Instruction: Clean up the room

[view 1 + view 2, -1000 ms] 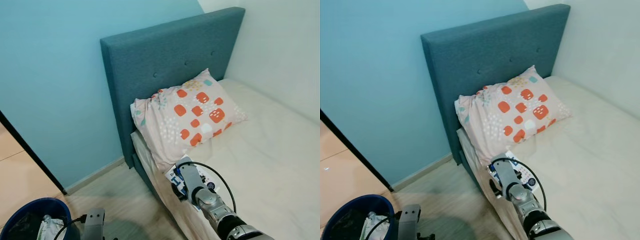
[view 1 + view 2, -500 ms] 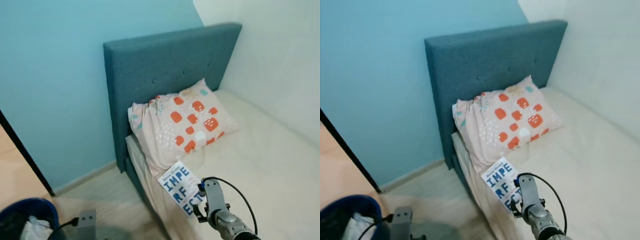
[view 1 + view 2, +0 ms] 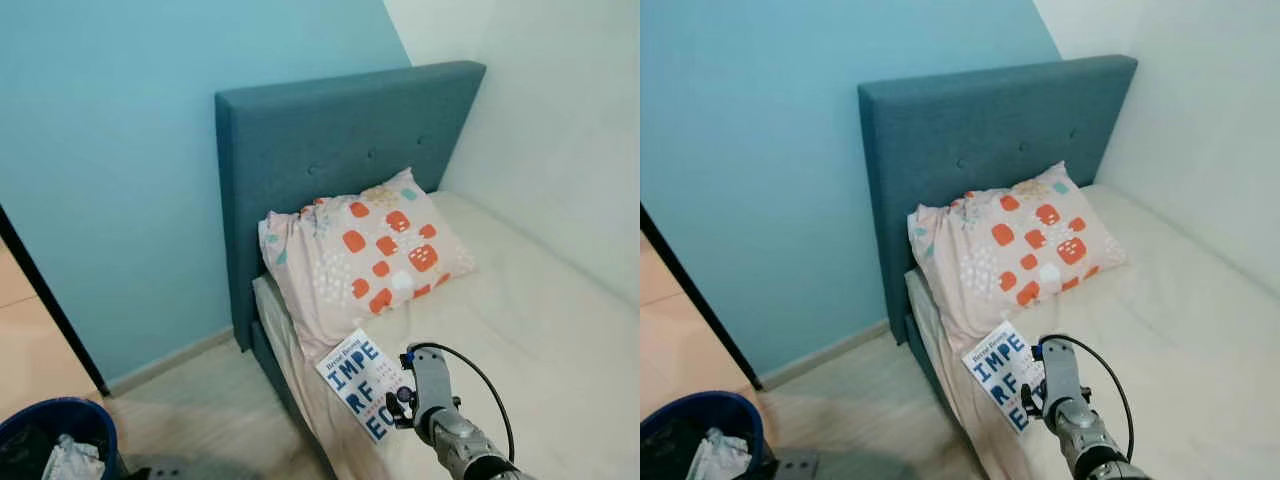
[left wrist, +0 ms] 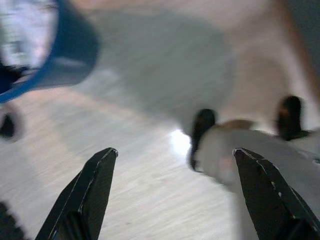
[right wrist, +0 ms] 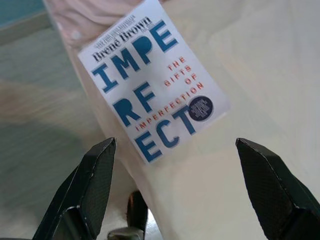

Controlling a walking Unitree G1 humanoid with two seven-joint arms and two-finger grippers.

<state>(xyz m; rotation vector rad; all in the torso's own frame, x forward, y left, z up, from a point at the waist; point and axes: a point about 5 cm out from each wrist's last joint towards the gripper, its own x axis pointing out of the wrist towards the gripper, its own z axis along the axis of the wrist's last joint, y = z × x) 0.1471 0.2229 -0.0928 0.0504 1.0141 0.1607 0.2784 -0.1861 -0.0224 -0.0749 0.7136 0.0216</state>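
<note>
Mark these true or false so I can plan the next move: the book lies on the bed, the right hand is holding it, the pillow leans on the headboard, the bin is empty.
1. The book lies flat on the bed, near its edge. True.
2. The right hand is shut on the book. False: its fingers are spread open, hovering above it.
3. The pillow leans against the headboard. True.
4. The blue bin is empty. False: crumpled white material lies inside.
</note>
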